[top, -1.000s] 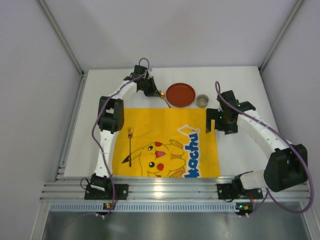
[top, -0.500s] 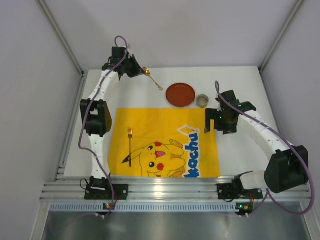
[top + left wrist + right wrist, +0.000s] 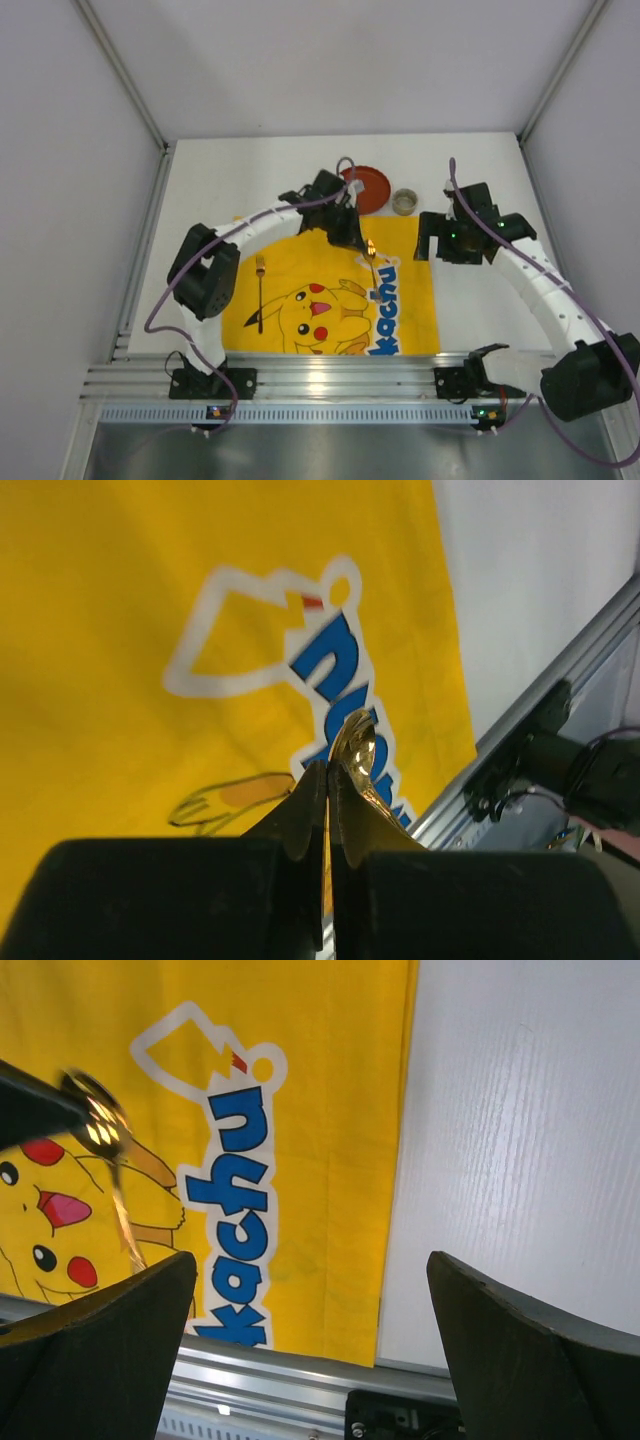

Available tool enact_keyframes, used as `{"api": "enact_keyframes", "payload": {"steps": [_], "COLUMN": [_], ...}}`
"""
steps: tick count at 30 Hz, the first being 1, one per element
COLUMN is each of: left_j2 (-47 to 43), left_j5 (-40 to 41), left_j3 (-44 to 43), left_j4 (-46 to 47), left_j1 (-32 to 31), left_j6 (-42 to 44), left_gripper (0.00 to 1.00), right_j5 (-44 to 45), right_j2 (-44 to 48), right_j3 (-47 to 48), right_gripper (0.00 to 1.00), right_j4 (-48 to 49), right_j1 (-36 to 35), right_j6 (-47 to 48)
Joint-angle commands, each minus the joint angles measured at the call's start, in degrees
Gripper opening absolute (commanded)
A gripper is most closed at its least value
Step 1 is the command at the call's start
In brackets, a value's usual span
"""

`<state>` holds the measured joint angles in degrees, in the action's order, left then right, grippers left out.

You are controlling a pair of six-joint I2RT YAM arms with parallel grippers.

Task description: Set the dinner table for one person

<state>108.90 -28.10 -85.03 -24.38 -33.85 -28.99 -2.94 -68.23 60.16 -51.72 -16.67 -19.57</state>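
My left gripper [image 3: 352,236] is shut on a gold spoon [image 3: 371,254] and holds it over the right middle of the yellow Pikachu mat [image 3: 300,250]. In the left wrist view the spoon's bowl [image 3: 356,748] sticks out past the closed gripper [image 3: 328,772]. A gold fork [image 3: 260,290] lies on the mat's left part. A red plate [image 3: 375,190], partly hidden by the left arm, and a small grey cup [image 3: 405,201] stand on the white dinner table [image 3: 480,300] behind the mat. My right gripper [image 3: 432,238] is open and empty over the mat's right edge [image 3: 395,1160].
The aluminium rail [image 3: 340,380] runs along the table's near edge. Grey walls close in the table's sides and back. The right wrist view shows the held spoon [image 3: 100,1130] at its left and bare table [image 3: 520,1160] to the right of the mat.
My left arm has swung from the table's far side to over the mat's right middle, carrying the spoon. The right gripper has shifted slightly toward the back.
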Motion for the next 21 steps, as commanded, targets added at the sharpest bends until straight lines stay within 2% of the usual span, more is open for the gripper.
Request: {"api": "enact_keyframes", "payload": {"steps": [1,4,10,17,21], "left_j2": [-4.22,-3.35,1.48,6.32,8.69], "left_j5": [5.67,8.31,11.83,14.39,17.89], "left_j3": [4.79,4.53,1.64,-1.09,-3.99], "left_j4": [4.43,4.34,5.58,5.57,2.51], "left_j1": [-5.34,-10.70,-16.94,-19.33,-19.94], "left_j6": [-8.59,-9.85,-11.35,-9.95,-8.01], "left_gripper": [0.00,0.00,0.00,0.00,0.00], "right_j5": [0.31,-1.10,-2.15,-3.12,-4.00], "right_j2": [5.63,7.84,10.31,11.45,12.59], "right_j3": [0.93,-1.79,-5.76,-5.41,-5.41], "right_gripper": [1.00,1.00,1.00,1.00,1.00], "right_j4": [-2.24,-2.68,-2.68,-3.03,-3.21], "right_j1": [0.76,0.76,0.84,0.67,0.76], "right_j6": [-1.08,-1.17,-1.26,-0.73,-0.38]}}
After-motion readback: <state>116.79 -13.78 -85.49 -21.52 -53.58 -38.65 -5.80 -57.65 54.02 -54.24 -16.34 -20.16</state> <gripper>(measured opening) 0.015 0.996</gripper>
